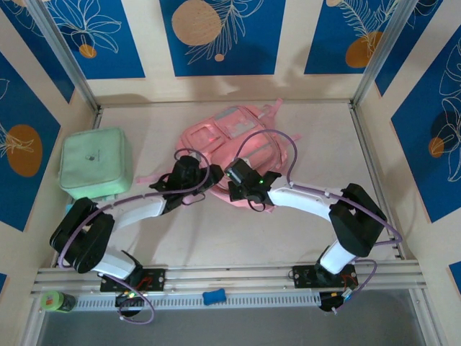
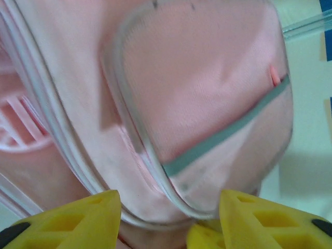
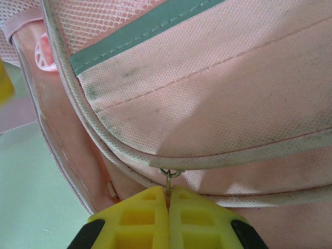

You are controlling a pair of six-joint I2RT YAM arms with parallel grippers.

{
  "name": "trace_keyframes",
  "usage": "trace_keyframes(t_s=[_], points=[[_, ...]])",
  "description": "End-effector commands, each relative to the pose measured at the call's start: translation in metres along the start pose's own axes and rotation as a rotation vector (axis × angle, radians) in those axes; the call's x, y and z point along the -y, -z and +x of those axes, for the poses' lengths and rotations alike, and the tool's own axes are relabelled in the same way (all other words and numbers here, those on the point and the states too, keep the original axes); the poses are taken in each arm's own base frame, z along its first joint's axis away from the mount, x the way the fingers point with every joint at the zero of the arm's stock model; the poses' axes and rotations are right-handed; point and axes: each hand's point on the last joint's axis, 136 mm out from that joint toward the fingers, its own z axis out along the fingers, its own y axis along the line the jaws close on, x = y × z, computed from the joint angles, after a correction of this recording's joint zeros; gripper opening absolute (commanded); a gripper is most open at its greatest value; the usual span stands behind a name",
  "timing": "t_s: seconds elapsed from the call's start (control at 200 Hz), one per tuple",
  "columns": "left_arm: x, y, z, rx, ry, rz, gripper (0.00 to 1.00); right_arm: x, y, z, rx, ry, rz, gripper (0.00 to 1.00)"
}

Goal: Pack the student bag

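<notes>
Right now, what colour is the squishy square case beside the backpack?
Mint green. The case shows best from the top camera.

One pink student bag (image 1: 230, 140), centre. One mint-green soft case (image 1: 95, 162), nine o'clock. Two robot arms: left arm (image 1: 140, 211), seven o'clock; right arm (image 1: 310, 202), five o'clock. Two yellow-fingered grippers: left gripper (image 2: 168, 207), right gripper (image 3: 168, 194). One metal zip pull (image 3: 169, 175). One small blue block (image 1: 214, 296), six o'clock. One green cylinder (image 1: 57, 301), seven o'clock.
</notes>
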Motion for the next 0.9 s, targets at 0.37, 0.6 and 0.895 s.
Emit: trace_keyframes(t_s=[0.37,0.6,0.895], points=[[0.015,-0.038,0.006,0.103,0.221,0.030,0.51,-0.010,0.001,0.001,0.009,-0.017,-0.051,0.00],[0.007,-0.033,-0.009,0.192,0.173,-0.044,0.32,-0.005,0.003,-0.002,0.014,0.015,-0.018,0.00],[-0.006,-0.021,-0.023,0.185,0.079,-0.072,0.00,0.032,0.024,-0.010,0.008,0.009,0.125,0.00]])
